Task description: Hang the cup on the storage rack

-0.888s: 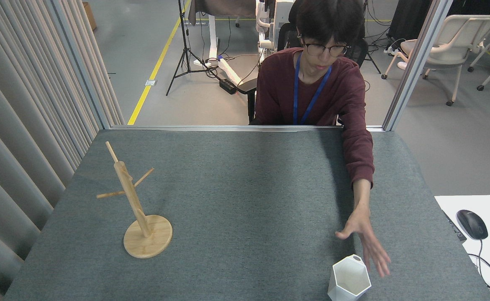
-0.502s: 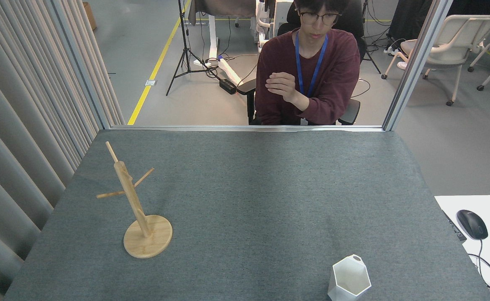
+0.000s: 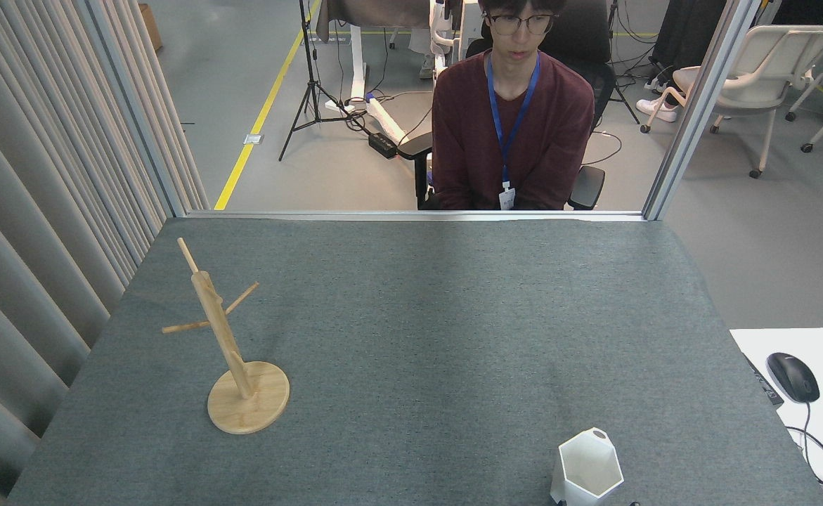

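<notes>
One cup (image 3: 586, 469), one storage rack (image 3: 228, 344) with three pegs, one person (image 3: 513, 126), one mouse (image 3: 792, 377), three chairs.

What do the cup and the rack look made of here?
The cup: probably ceramic, though possibly plastic; flat white faces with no shine suggest a matte finish. The rack: light wood, likely bamboo, judging by its pale tan colour and faint grain on the round base.

Grey felt-covered worktop (image 3: 418, 337), bordered at its left edge by pleated grey curtain (image 3: 39, 176). Beyond the far edge: seated person (image 3: 513, 133), grey floor with yellow line (image 3: 260, 116), tripod (image 3: 309, 84), white chair (image 3: 762, 63).
</notes>
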`<act>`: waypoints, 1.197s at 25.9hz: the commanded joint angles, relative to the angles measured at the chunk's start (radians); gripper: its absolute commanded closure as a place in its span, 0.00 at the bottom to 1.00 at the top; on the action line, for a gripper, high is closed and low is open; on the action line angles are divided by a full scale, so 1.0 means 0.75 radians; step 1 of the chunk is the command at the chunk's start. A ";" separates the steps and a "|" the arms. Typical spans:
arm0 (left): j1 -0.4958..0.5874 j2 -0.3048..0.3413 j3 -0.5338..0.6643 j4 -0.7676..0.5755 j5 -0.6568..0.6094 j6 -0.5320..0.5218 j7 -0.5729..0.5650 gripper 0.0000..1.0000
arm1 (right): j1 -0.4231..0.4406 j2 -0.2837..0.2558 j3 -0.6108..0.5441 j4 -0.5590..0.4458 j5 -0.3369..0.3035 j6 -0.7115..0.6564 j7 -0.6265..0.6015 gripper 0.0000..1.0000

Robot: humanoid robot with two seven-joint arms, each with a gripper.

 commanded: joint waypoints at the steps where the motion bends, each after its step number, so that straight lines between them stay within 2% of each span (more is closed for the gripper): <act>1: 0.000 0.000 0.001 0.001 0.000 0.000 0.000 0.01 | -0.024 -0.002 0.001 0.013 0.001 0.000 0.002 0.01; 22: 0.002 0.000 0.024 0.001 0.000 -0.004 0.000 0.01 | -0.124 -0.015 -0.002 0.097 0.003 0.000 0.002 0.00; 31: 0.004 0.002 0.026 0.001 0.000 -0.004 0.000 0.01 | -0.177 -0.021 0.001 0.183 0.003 0.000 0.000 0.01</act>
